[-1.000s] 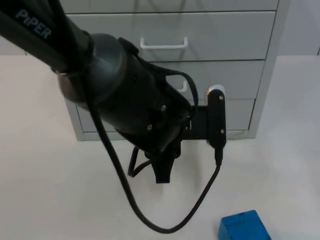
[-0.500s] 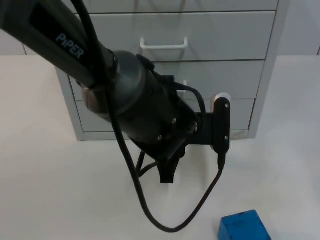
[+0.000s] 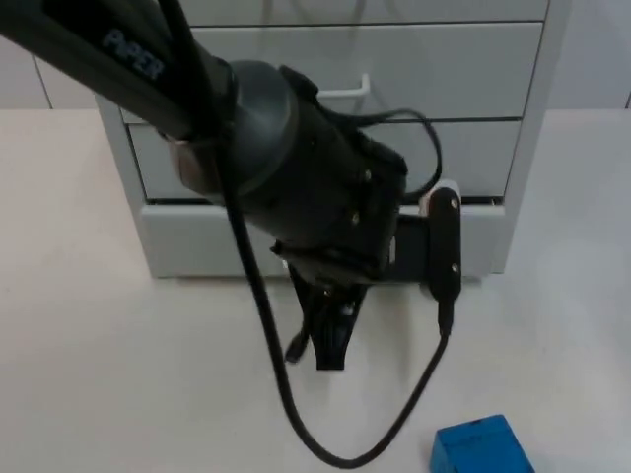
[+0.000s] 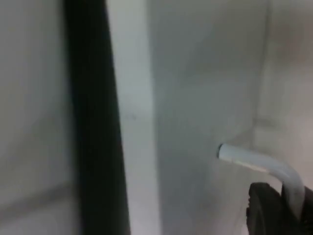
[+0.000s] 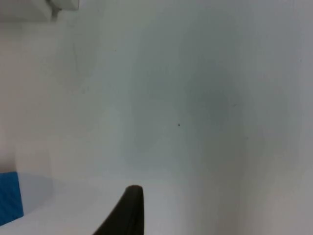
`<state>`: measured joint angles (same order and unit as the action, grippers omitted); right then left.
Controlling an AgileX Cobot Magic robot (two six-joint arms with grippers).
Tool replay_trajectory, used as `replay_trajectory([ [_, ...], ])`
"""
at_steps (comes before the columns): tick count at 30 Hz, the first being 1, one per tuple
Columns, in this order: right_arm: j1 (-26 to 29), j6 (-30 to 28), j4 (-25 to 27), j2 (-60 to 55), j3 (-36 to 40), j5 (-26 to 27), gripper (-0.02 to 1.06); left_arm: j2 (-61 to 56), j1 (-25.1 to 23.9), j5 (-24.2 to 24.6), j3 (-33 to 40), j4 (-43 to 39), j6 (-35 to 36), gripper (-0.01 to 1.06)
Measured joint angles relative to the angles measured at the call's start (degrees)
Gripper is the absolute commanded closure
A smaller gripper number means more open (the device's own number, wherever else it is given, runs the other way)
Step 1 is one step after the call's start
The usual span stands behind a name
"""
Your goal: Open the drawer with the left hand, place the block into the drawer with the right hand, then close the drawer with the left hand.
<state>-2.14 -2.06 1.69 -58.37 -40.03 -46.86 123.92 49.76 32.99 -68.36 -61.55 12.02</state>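
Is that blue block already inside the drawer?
No, the blue block sits on the white table, in front of the drawer.

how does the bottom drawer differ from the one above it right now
The bottom drawer stands pulled out from the cabinet, with a dark gap along its top edge; the middle drawer sits flush and shut. The left pincer hangs in front of the bottom drawer, a black fingertip at its handle, while the middle drawer's front is partly hidden by the arm. Both have plain light grey fronts.
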Motion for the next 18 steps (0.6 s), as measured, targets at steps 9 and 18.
replay_trajectory([
  [9, 0.0, 0.0, 0.3, 0.0, 0.0, 0.0, -0.01, -3.7, 0.6, 0.9, 0.9, 35.2, -29.7, 1.05],
  [18, 0.0, 0.0, 1.3, 0.0, 0.0, 0.0, -0.01, -3.9, 0.4, 1.9, 0.8, 45.4, -40.7, 1.05],
])
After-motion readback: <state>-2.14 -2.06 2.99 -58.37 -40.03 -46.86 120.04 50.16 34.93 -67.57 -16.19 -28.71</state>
